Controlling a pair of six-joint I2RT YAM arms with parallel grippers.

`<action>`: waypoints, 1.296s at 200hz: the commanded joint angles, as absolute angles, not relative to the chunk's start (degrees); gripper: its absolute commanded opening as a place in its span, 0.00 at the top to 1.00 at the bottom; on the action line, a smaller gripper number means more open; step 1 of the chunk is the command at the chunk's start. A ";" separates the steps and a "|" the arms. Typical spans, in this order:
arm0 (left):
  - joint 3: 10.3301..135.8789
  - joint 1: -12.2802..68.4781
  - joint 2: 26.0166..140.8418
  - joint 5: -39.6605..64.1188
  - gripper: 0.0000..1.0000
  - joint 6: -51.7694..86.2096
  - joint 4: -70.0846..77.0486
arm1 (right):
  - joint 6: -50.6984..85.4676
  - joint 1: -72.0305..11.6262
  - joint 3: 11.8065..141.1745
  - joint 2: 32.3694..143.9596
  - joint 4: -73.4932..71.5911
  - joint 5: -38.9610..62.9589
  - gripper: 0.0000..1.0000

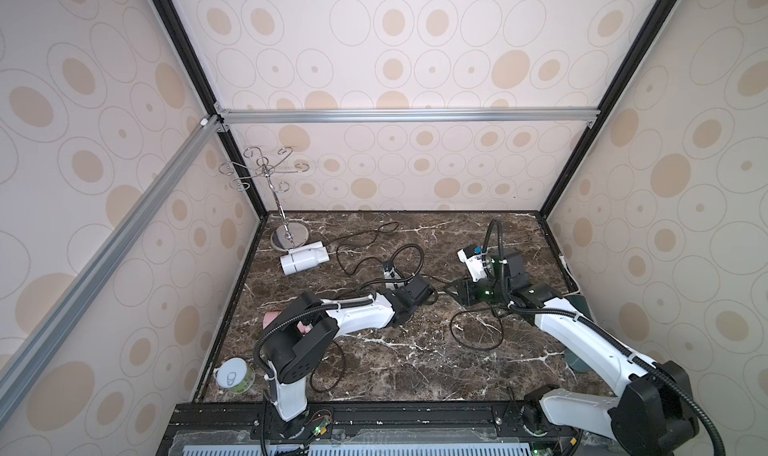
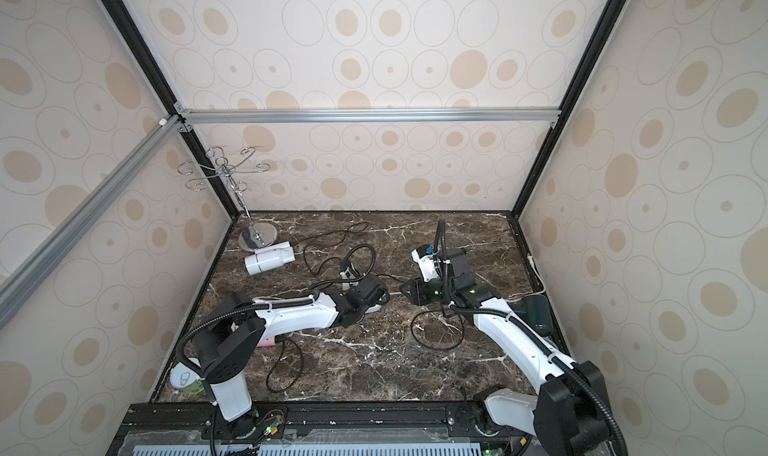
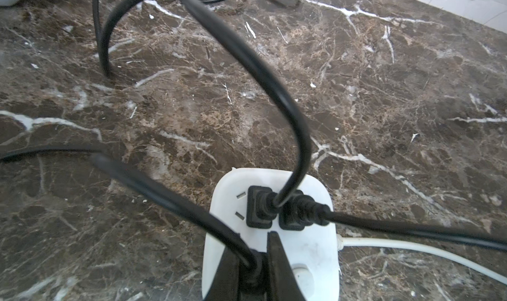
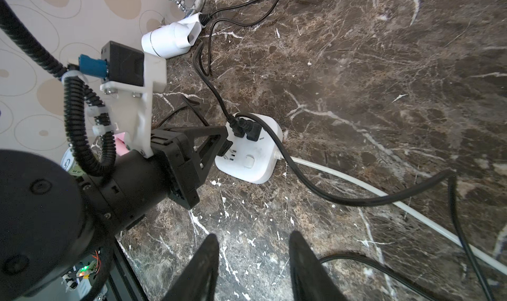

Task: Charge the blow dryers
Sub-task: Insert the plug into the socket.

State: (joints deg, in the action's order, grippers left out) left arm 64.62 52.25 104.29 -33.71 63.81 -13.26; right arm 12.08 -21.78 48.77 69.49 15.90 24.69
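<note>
dark marble table [image 1: 395, 362] inside a booth with oval-patterned walls.

far left, by the front edge: a round tin [image 1: 235, 376]. behind it lies the pink dryer [image 1: 273, 319], mostly hidden under the left arm [image 1: 357, 315].

back left corner: a chrome hook stand [image 1: 286, 236]. the white dryer [image 1: 303, 261] lies on its side just beside the stand's base.

centre: the left gripper [image 3: 255, 261] reaches down to the white socket block [image 3: 301, 247]. its jaws are nearly together and clamp a black plug [image 3: 253, 268], held against the block's near edge. whether the pins are in cannot be told. the plug's cord [image 3: 164, 187] runs away across the table.

two seated plugs [image 3: 260, 210] sit side by side in the block. one of their cords arches high over the block and crosses in front of the left wrist camera. a white cable [image 3: 411, 251] leaves the block's side.

right of centre: the right gripper [image 4: 253, 258] hangs above bare marble, near the block but apart from it. its jaws stand partly open and hold nothing. a loose cord loop [image 1: 478, 333] lies on the table in front of it.

far right: the green dryer [image 2: 536, 312] lies by the wall, partly hidden behind the right arm [image 2: 507, 337].
</note>
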 commanded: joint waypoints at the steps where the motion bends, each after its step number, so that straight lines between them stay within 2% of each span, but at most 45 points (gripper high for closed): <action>1: 68.14 53.21 105.81 -37.37 1.00 65.17 -16.73 | 10.81 -21.92 47.93 68.41 17.31 24.26 0.56; 135: 69.69 53.96 108.28 -39.87 1.00 66.72 -20.66 | 10.36 -22.14 47.59 69.04 17.62 23.73 0.56; 259: 68.32 54.92 109.35 -37.52 1.00 67.66 -20.59 | 10.28 -22.15 47.58 69.60 17.84 23.55 0.56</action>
